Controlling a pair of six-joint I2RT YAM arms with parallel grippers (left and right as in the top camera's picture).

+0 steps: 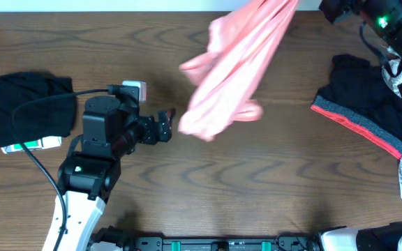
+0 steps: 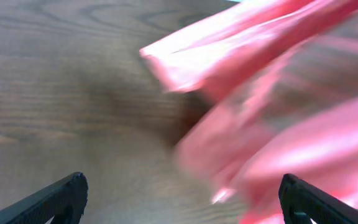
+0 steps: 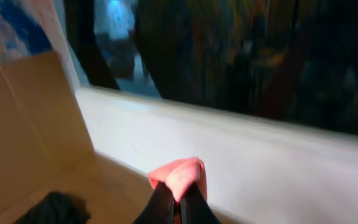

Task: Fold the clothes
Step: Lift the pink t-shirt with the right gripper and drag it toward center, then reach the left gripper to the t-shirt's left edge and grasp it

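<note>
Salmon-pink T-shirt point(image 1: 232, 66) clamped in right gripper point(image 3: 179, 202) near table's point(image 1: 271, 181) far edge, slanting down to just beside released left gripper point(image 1: 166, 127).

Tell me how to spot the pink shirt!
Look above the wooden table, near its middle. A bunched shirt dangles there, pinched by the right gripper. It is the only salmon-pink garment; the folded garment on the left and the red-edged garment on the right are black.
</note>
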